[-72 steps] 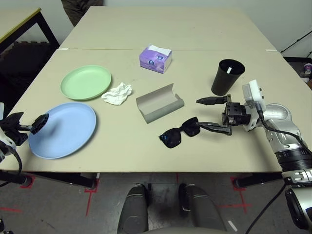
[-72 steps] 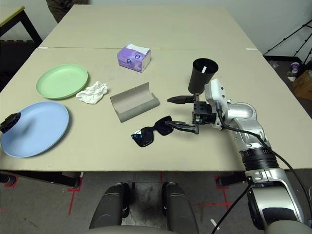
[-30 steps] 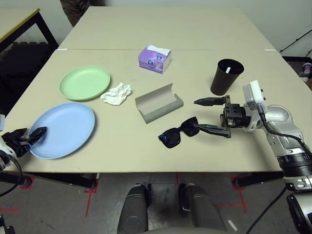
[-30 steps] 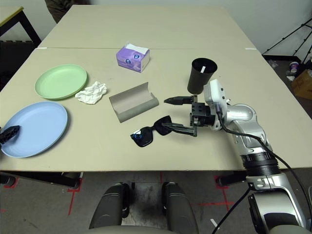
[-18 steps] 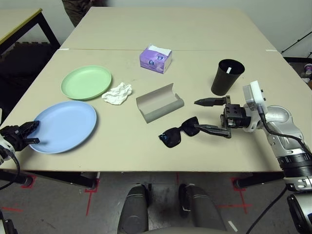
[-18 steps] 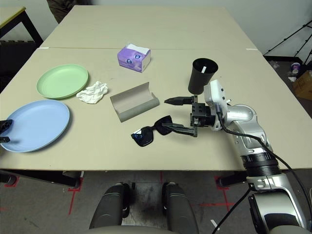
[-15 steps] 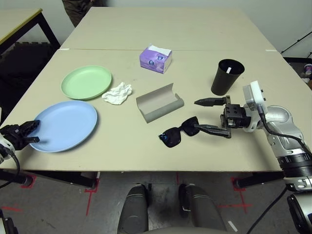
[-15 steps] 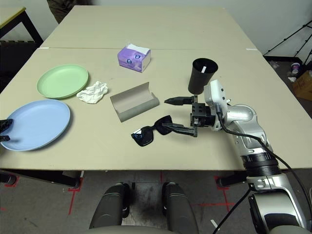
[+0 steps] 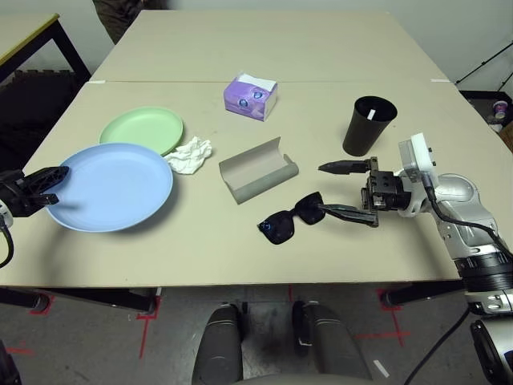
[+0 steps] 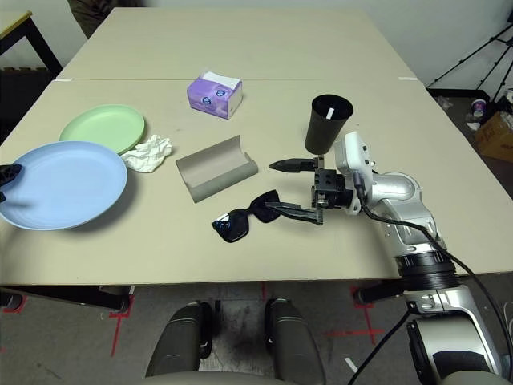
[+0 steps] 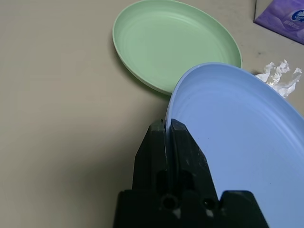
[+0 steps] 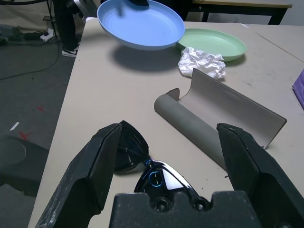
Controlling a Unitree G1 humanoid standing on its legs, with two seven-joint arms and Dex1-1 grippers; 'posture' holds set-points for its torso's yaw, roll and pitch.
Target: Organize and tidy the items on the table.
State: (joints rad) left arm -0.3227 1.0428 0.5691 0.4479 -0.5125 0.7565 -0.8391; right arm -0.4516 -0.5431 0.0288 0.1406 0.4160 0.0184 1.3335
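My left gripper [image 9: 46, 181] is shut on the left rim of the light blue plate [image 9: 112, 186], pinching it between both fingers [image 11: 179, 142]. The plate hangs tilted above the table [image 9: 200, 249], and its far edge overlaps the pale green plate [image 9: 141, 128]. A crumpled white tissue wad [image 9: 189, 154] lies beside both plates. The grey glasses case [image 9: 258, 170] lies open at mid-table. Black sunglasses [image 9: 292, 221] lie just in front of it. My right gripper [image 9: 322, 189] stands open beside the sunglasses, its lower finger at their right lens. The black cup [image 9: 369, 126] stands upright behind that gripper.
A purple tissue box [image 9: 251, 96] sits behind the case. A yellow-edged table [image 9: 24, 36] stands at the far left. In the right wrist view a person's legs [image 12: 64, 23] stand past the table's end. The far half of the table is bare.
My left gripper shut on the blue plate's rim, lifted it off the table and carried it towards the green plate. The right arm has not moved.
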